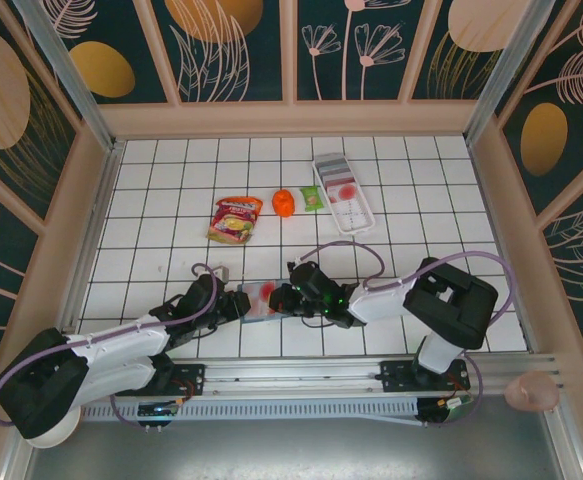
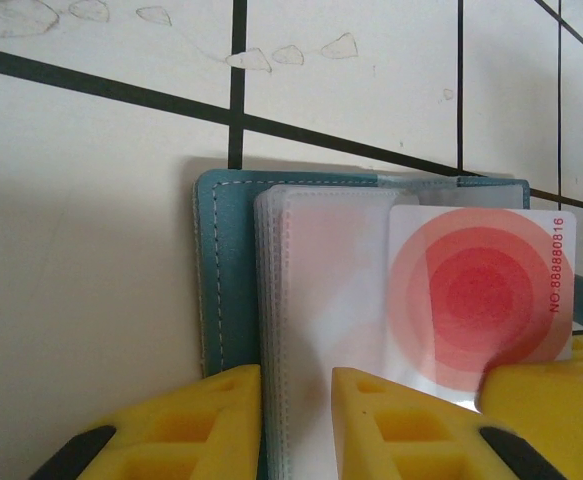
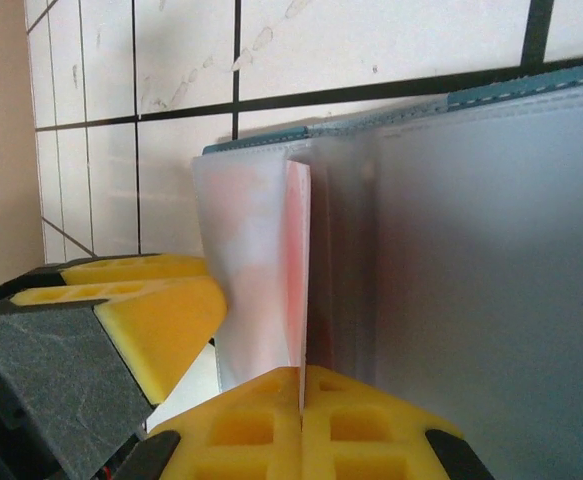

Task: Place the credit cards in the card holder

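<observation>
- One credit card (image 2: 481,300), whitish with red-pink rings, lies over the open card holder (image 2: 226,270). The card's near edge is gripped in the right pincer (image 3: 301,385), whose jaws are closed flat on it.
- The card holder is dark teal with pale stitching and a stack of clear sleeves. It lies open at the near middle of the counter (image 1: 151,230), between the two pincers.
- The left pincer (image 2: 296,375) stands narrow, its yellow fingers (image 2: 201,425) set on either side of the sleeve stack at the holder's near edge, not closed on it.
- Far and to the right, well apart from the holder, a long white tray (image 1: 357,223) carries other credit cards (image 1: 343,188) with red marks.
- Left of the tray sit a small green packet (image 1: 313,198), an orange object (image 1: 283,202) and a red and yellow snack packet (image 1: 234,218).
- The counter is white tile with a dark grid. In the left wrist view faint smudges show on the tiles.
- Dark teal wall panels in pale frames surround it, patterned with beige plant outlines and orange ovals.
- Red print along the card's right edge reads "NO:888880816". The snack packet's print is too small to read.
</observation>
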`<state>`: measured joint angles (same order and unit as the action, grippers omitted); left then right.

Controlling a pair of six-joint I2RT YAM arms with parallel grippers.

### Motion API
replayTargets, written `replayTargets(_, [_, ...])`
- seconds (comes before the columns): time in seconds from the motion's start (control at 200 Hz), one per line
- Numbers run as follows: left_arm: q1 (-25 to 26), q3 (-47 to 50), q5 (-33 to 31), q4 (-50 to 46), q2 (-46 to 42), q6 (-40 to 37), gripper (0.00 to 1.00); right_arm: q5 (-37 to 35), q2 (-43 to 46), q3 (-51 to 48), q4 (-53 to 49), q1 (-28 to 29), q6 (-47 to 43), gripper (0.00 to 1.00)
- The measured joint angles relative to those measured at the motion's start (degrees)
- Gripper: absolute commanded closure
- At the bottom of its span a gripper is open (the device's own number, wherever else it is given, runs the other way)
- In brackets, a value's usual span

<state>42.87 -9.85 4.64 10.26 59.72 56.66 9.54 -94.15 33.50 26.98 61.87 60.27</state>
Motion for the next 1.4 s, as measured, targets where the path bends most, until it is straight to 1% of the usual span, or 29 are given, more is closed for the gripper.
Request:
replayTargets(0.355, [0.0, 0.1, 0.0, 0.0, 0.0, 0.0, 0.74, 3.1, -0.5, 1.1, -1.1, -0.8, -1.4, 1.0])
replayTargets(0.41, [0.0, 0.1, 0.0, 0.0, -0.1, 0.0, 0.74, 3.5, -1.2, 2.0, -1.6, -0.8, -1.5, 0.94])
replayTargets(0.46, [0.0, 0.1, 0.0, 0.0, -0.2, 0.0, 0.74, 3.7, -1.5, 2.6, -2.2, -0.8, -1.7, 0.84])
replayTargets(0.535, [0.0, 0.1, 0.0, -0.2, -0.4, 0.0, 0.74, 3.8, -1.5, 3.1, -3.5, -0.8, -2.0, 0.61])
replayTargets(0.575, [0.0, 0.1, 0.0, -0.2, -0.4, 0.0, 0.74, 3.8, -1.5, 3.1, -4.9, -0.8, -2.0, 0.54])
replayTargets(0.631, [0.0, 0.1, 0.0, -0.3, -0.5, 0.0, 0.74, 3.6, -1.2, 3.5, -5.6, -0.7, -2.6, 0.49])
replayTargets(0.756, [0.0, 0.1, 0.1, -0.2, -0.5, 0.0, 0.74, 1.4, 0.4, 4.8, -10.9, -0.6, -3.2, 0.48])
replayTargets(0.851, [0.0, 0.1, 0.3, -0.3, -0.5, 0.0, 0.74, -0.6, 1.0, 6.4, -15.9, -0.6, -4.2, 0.42])
replayTargets(0.926, [0.0, 0.1, 0.4, -0.3, -0.5, 0.0, 0.74, -2.2, 1.1, 8.4, -19.6, -0.3, -5.1, 0.42])
replayTargets(1.056, [0.0, 0.1, 0.5, -0.3, -0.5, 0.0, 0.74, -4.0, 1.1, 9.9, -22.9, -0.3, -6.3, 0.49])
replayTargets(1.401, [0.0, 0.2, 0.5, -0.4, -0.6, 0.0, 0.76, -5.4, 0.0, 11.1, -25.6, 0.6, -7.4, 0.64])
